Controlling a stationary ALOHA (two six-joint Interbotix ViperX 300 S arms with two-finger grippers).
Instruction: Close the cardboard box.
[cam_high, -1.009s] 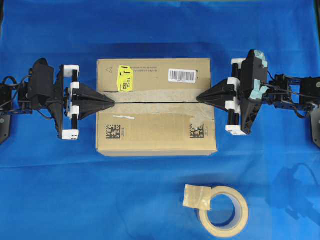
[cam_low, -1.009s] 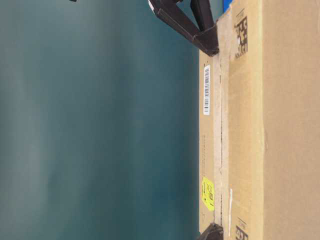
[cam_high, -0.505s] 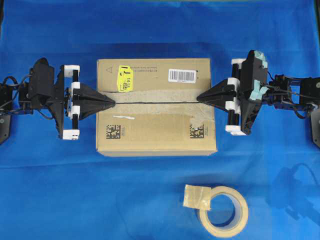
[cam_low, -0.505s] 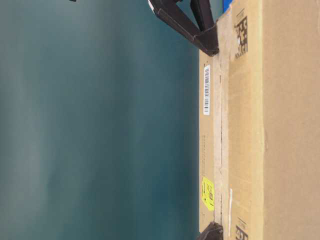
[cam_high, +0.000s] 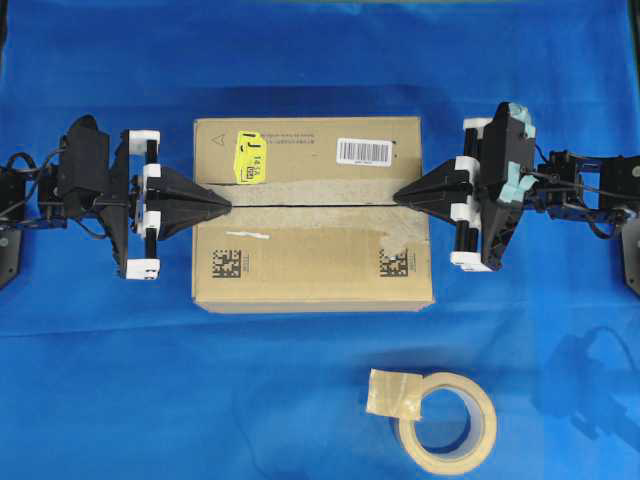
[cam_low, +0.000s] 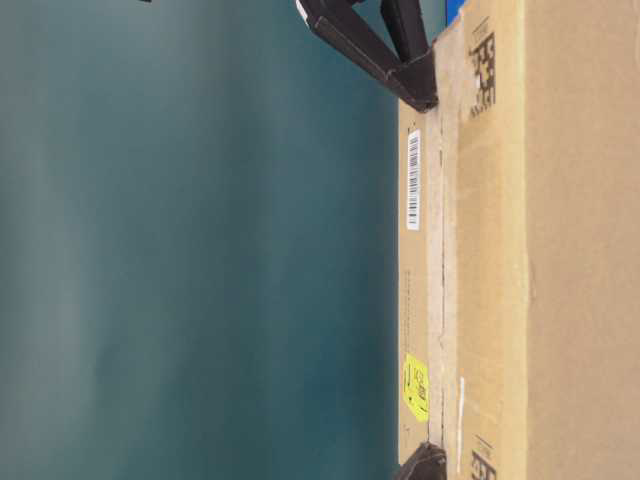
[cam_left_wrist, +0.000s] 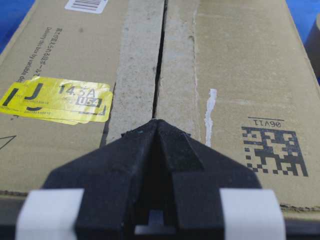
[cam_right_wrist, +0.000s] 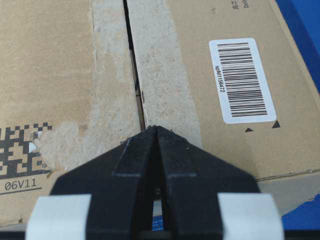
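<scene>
The cardboard box (cam_high: 312, 214) lies mid-table with its top flaps folded flat, a narrow dark seam (cam_high: 312, 204) running left to right between them. A yellow sticker (cam_high: 248, 157), a white barcode label (cam_high: 364, 150) and two code marks show on top. My left gripper (cam_high: 226, 205) is shut and empty, tip resting on the box top at the seam's left end (cam_left_wrist: 158, 121). At the seam's right end (cam_right_wrist: 156, 127), my right gripper (cam_high: 398, 196) is also shut and empty, tip on the box top. In the table-level view both tips (cam_low: 420, 95) sit on the top face.
A beige tape roll (cam_high: 446, 415) with a loose end lies on the blue cloth (cam_high: 150, 380) in front of the box, toward the right. Both arms extend outward to the left and right table edges.
</scene>
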